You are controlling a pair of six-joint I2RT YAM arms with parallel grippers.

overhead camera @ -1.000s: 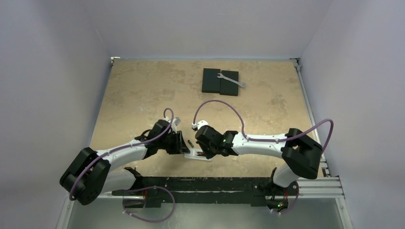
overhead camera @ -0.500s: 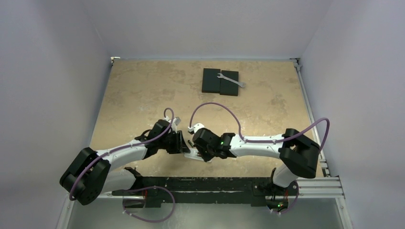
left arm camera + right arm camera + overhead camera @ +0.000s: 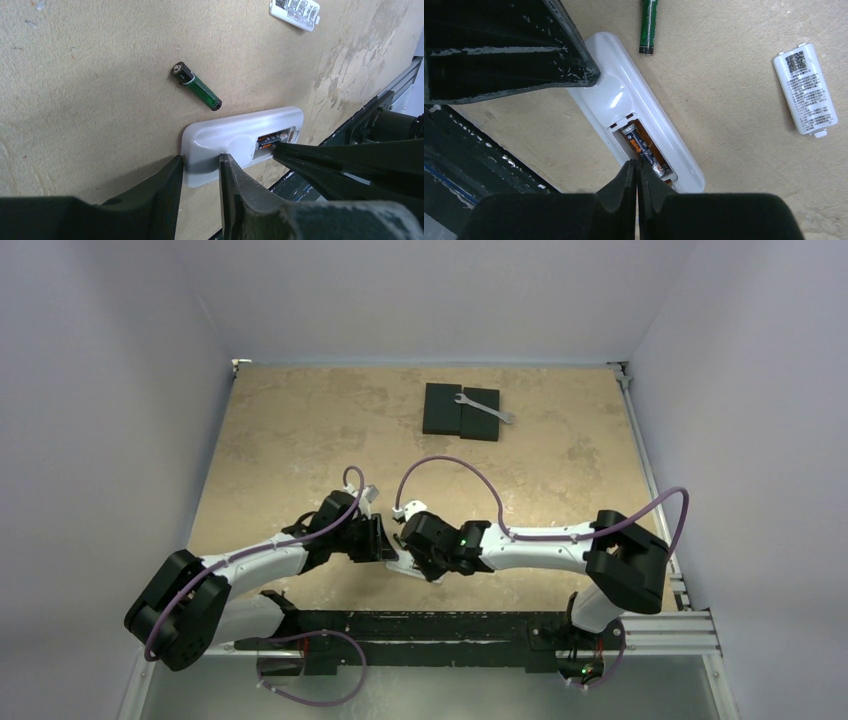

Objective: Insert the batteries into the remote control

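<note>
The white remote control (image 3: 240,132) lies back up near the table's front edge, its battery recess uncovered. One dark battery with orange print (image 3: 641,145) sits in the recess. A second battery, green and black (image 3: 196,86), lies loose on the table beside the remote. My left gripper (image 3: 200,159) is shut on the remote's end opposite the recess, one finger on its upper face, the other against its end. My right gripper (image 3: 636,162) is shut with nothing between its fingers, its tips right at the battery in the recess. In the top view both grippers meet over the remote (image 3: 408,563).
The remote's white battery cover (image 3: 806,95) with a printed label lies apart on the table. Two black flat blocks (image 3: 460,412) with a silver wrench (image 3: 485,407) on them sit at the far middle. The black rail (image 3: 450,625) runs just in front of the remote.
My right gripper has shifted left over the remote's recess. The left gripper and the remote have stayed put.
</note>
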